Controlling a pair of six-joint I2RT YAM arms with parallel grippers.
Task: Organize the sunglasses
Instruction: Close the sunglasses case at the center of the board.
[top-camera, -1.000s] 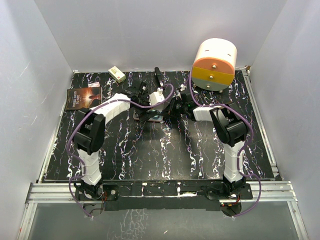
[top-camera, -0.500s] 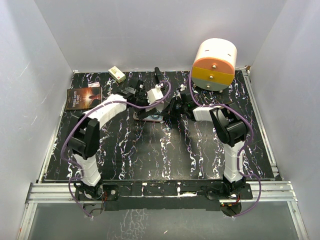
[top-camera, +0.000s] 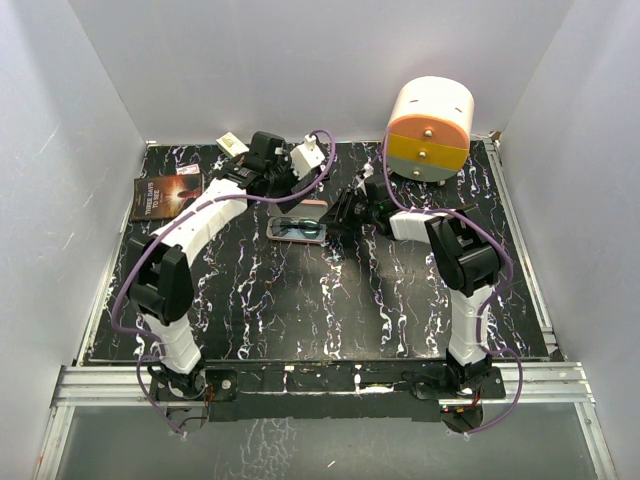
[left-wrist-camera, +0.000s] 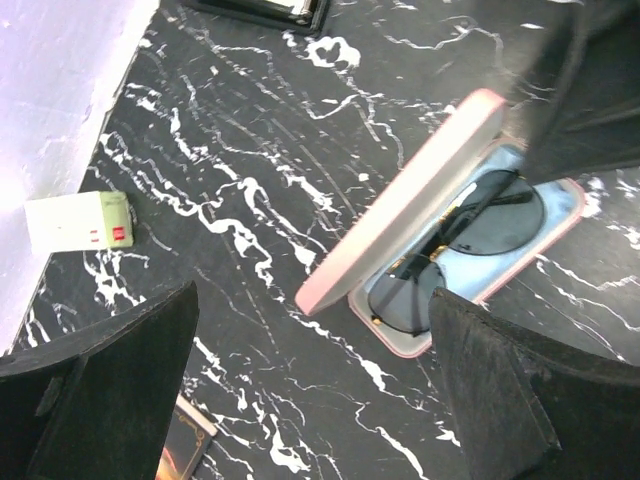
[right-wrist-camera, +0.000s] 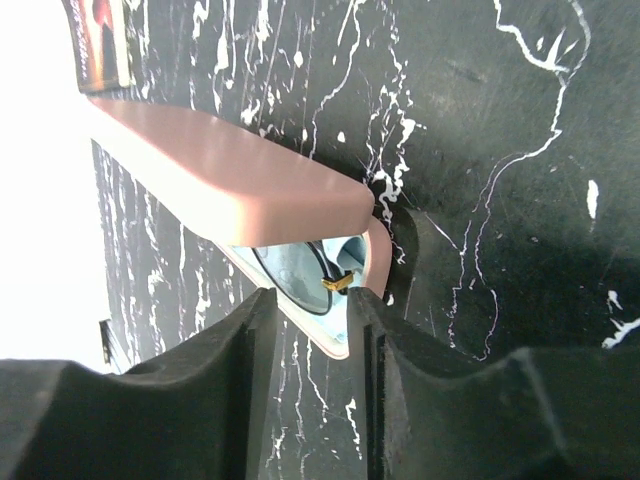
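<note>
The sunglasses lie folded inside the open pink case, on its light blue lining. The case lid stands up along one long side. From above, the case sits mid-table with the dark sunglasses in it. My left gripper hangs open well above the table, back and left of the case, with nothing in it. My right gripper is low at the case's right end, jaws apart, with the case corner and a gold hinge of the sunglasses just past its tips.
A book lies at the left edge and a small white-green box sits by the back wall. A round white, orange and yellow drawer unit stands at the back right. The right arm reaches in low from the case's right.
My left arm has lifted off the case and swung back toward the wall, uncovering it. The right jaws, shut a second ago, have come apart.
</note>
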